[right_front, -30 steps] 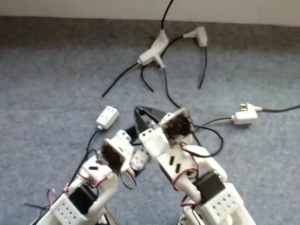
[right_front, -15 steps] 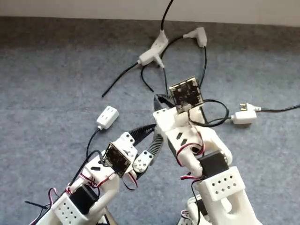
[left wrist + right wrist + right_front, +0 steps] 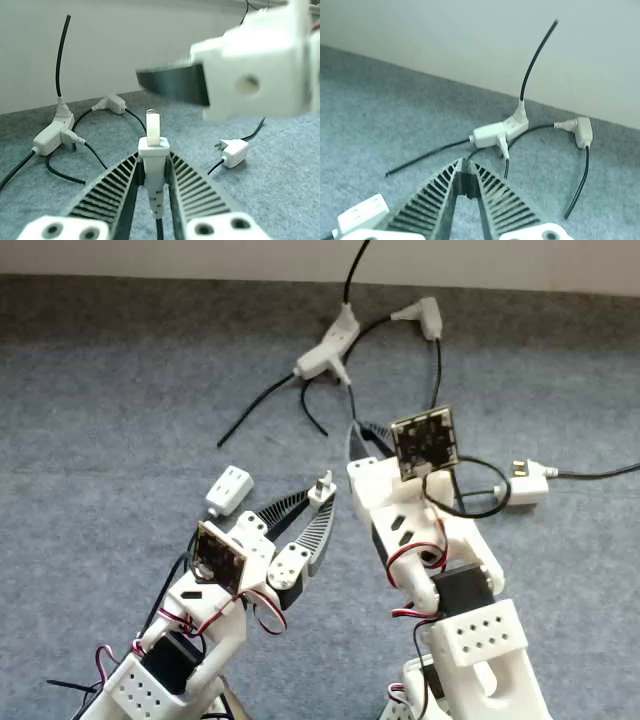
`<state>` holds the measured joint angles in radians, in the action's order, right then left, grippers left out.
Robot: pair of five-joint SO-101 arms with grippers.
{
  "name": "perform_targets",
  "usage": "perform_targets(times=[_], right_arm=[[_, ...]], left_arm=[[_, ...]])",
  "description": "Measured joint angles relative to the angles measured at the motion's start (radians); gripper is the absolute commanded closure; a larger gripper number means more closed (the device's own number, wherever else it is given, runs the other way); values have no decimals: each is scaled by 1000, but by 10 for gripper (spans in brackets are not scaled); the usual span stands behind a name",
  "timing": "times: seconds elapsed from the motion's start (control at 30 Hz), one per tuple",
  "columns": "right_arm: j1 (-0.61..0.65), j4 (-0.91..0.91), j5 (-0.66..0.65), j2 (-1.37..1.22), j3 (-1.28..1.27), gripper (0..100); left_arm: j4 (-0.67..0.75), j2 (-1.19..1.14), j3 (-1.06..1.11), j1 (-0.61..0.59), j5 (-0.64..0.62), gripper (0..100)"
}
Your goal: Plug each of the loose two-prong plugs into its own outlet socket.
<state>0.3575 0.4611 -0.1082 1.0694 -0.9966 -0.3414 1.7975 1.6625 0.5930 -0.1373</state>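
White plug now sticks up, prongs on top, pinched tight in the left end effector, which has lifted it. The right end effector, clenched on nothing, has swung away toward the far cords. So one plug looks ready. The small outlet block nearby has nothing in it.
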Motion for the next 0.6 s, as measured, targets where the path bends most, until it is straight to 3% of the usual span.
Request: perform_targets(times=[0.13,0.33,0.6], right_arm=[[25,141,0,0,203,991],[227,334,0,2,338,991],[247,190,0,2,138,991]], left_arm=[[0,0,6,2,0,995],[17,0,6,23,-2,995],[17,0,6,31,-2,995]])
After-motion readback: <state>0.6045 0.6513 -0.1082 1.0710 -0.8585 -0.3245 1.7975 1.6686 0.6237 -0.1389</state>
